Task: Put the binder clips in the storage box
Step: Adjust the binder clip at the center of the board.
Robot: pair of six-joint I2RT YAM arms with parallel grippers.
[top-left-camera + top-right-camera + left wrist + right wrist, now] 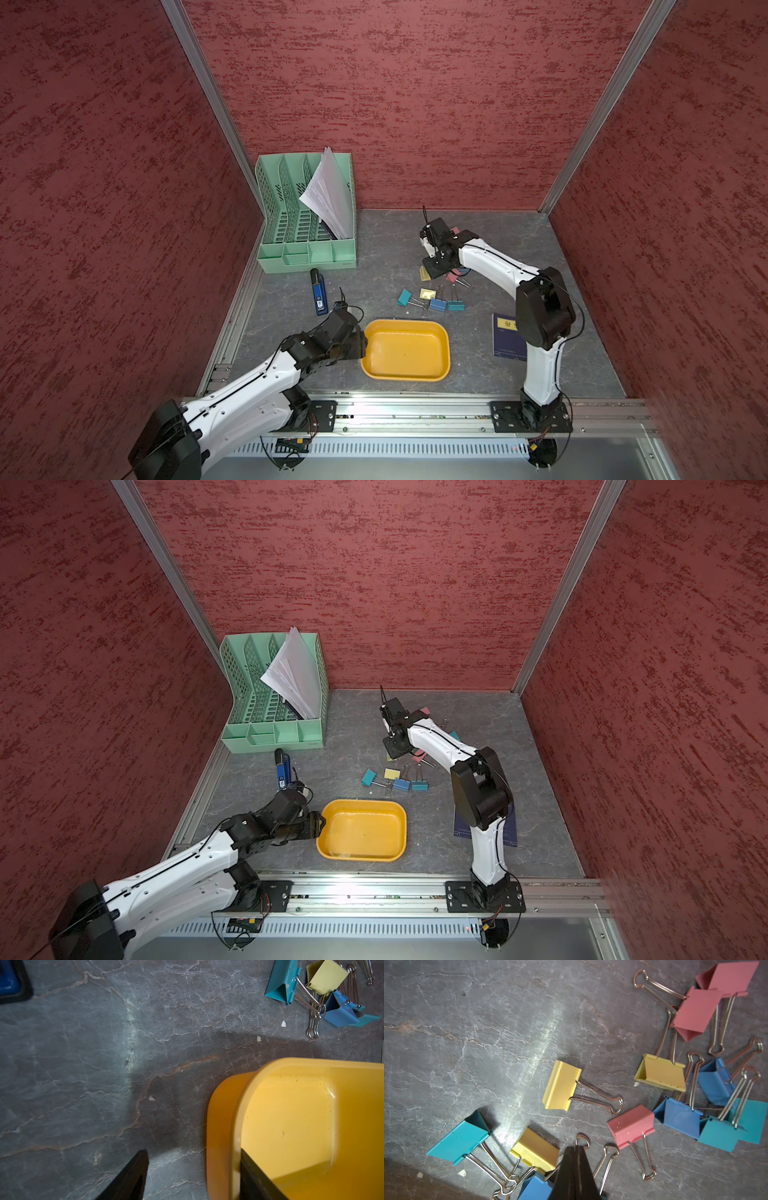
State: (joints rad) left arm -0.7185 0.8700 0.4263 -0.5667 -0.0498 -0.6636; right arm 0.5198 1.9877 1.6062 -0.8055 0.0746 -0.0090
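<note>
Fingers pinched fully together, the right gripper hangs low over the scattered binder clips, with a wire loop at its tip. Whether the loop is caught cannot be told. The yellow storage box nearby lies empty, so the first pick-up appears to be still to come. The left gripper stands half open astride the box wall, gripping nothing. Next comes a move on over the clips. The stapler, file organizer and book sit aside.

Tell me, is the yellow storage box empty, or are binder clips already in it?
Empty. In both top views the storage box shows only bare yellow floor; the visible binder clips lie outside on the table.
</note>
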